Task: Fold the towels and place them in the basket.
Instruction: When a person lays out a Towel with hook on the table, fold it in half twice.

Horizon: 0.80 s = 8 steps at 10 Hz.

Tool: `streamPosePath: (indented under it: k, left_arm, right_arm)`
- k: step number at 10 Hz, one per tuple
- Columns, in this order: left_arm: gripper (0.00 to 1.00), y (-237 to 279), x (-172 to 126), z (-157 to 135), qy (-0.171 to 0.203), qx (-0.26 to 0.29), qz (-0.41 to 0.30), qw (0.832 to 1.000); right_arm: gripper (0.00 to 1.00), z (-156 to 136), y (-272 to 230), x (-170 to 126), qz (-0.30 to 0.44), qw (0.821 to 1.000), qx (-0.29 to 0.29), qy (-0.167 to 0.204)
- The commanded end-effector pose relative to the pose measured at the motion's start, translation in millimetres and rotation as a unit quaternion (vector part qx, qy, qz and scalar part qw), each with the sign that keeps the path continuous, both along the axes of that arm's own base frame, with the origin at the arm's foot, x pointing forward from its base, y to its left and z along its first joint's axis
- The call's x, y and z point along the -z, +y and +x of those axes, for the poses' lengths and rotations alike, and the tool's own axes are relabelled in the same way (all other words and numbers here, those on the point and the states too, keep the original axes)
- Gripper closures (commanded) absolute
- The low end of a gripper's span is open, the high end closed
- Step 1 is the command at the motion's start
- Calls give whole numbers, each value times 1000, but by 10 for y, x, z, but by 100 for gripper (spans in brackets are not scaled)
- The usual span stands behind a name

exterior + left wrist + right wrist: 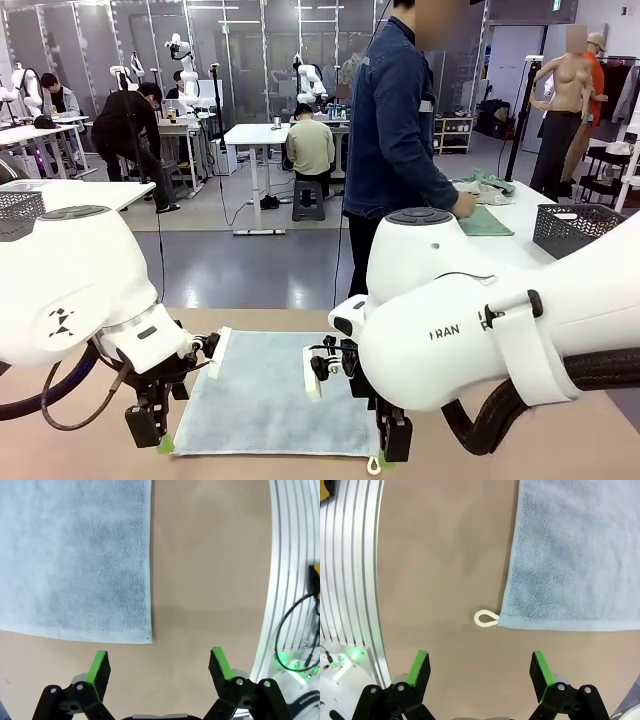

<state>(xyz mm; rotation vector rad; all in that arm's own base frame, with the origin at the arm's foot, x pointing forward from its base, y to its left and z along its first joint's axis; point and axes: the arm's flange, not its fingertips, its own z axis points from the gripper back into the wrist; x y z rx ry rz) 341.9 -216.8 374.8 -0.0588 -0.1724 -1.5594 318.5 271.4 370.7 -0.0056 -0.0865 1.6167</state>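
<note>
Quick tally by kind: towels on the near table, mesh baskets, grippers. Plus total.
Towels on near table: 1, blue-grey towel
Mesh baskets: 2, right basket, left basket
Grippers: 2, left gripper, right gripper, both open
Total: 5

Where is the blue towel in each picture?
Front view: towel lies flat, bottom middle.
Left wrist view: towel covers the upper left.
Right wrist view: towel covers the upper right.
Landmark: its white corner loop, bottom in front view, centre in right wrist view.
</note>
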Motion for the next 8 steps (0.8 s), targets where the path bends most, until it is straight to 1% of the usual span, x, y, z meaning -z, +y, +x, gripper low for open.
streamPosePath:
  k: [1,3,4,5,6,7,8]
  left_arm:
    - [0,0,-13,-9,2,1,-3,1000]
    - [0,-5,0,-3,0,1,0,1000]
    - [0,-24,87,100,14,6,2,1000]
    - [0,-16,148,135,19,7,-1,1000]
    - [0,8,228,155,18,8,2,1000]
    - [0,21,299,154,21,15,8,1000]
    - [0,27,365,159,27,8,4,1000]
  right_arm:
    - [0,-41,11,-32,3,1000,0,-1]
    - [0,-14,14,-14,0,1000,-2,-2]
    - [0,69,54,154,-13,1000,2,3]
    - [0,116,30,238,5,1000,11,10]
    - [0,145,31,319,6,1000,28,0]
    - [0,166,58,381,1,999,33,-3]
    - [0,193,76,435,0,999,38,-1]
